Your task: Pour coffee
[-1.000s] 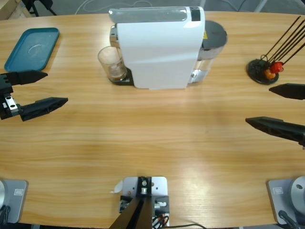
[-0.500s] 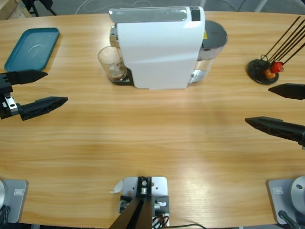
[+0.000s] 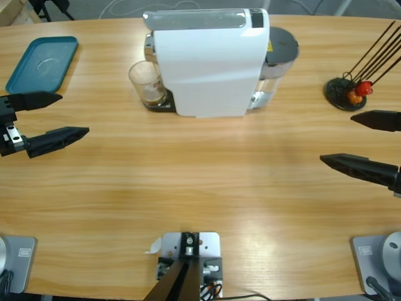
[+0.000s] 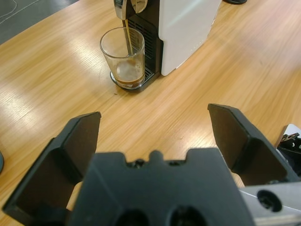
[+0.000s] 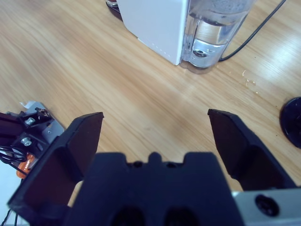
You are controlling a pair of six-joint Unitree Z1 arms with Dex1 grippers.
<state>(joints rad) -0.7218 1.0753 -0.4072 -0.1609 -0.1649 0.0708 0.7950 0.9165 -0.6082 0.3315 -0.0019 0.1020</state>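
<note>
A small clear glass (image 3: 145,83) (image 4: 124,56) stands on the drip tray under the spout of the white coffee machine (image 3: 207,59) (image 4: 183,28). A thin brown stream runs into the glass, and a shallow layer of coffee (image 4: 128,79) lies at its bottom. My left gripper (image 3: 69,115) (image 4: 153,127) hangs open at the table's left side, well short of the glass, with nothing between its jaws. Open as well, my right gripper (image 3: 338,139) (image 5: 155,125) waits at the right edge, far from the machine.
A teal tray (image 3: 42,63) lies at the back left corner. A black stand with thin dark rods and a small orange-red thing (image 3: 351,91) sits at the back right. The machine's clear water tank (image 5: 214,26) holds water, and a black cable runs behind it.
The right gripper's jaws have crept slightly leftward. The left arm, glass and machine have not moved.
</note>
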